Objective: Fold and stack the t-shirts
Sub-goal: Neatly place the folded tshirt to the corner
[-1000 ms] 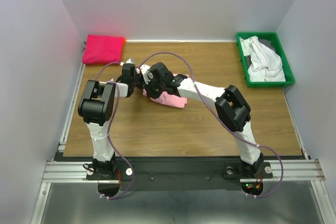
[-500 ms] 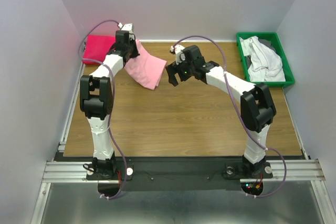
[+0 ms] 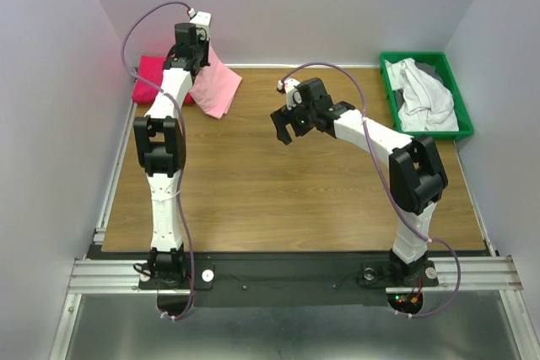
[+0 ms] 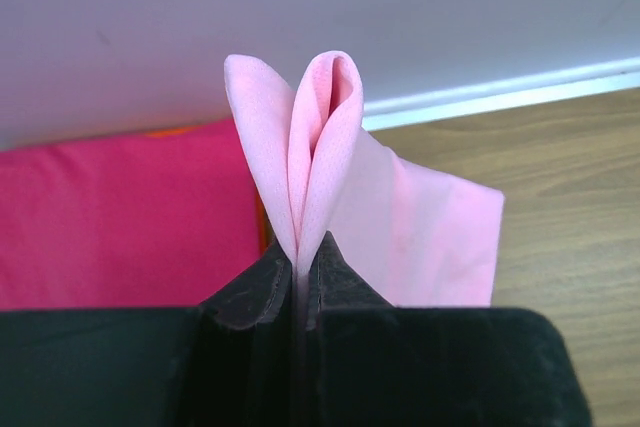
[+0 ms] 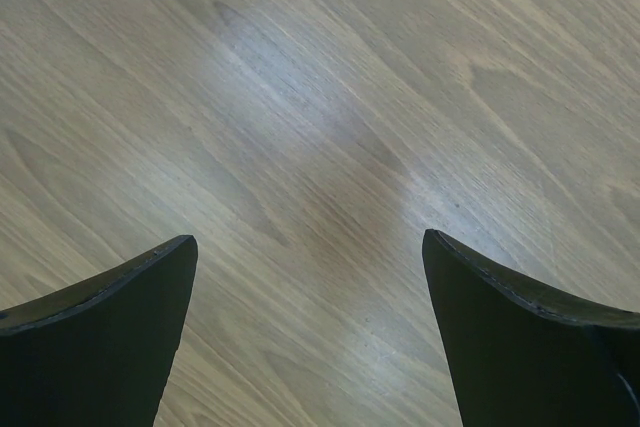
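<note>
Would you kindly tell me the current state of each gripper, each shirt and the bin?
left gripper: shut on pink shirt.
right gripper: open, empty.
pink shirt: hanging in the air, pinched at a fold.
magenta shirt: folded, lying flat in the far left corner.
white shirts: crumpled, unfolded, in the bin.
bin: upright, holding shirts.
</note>
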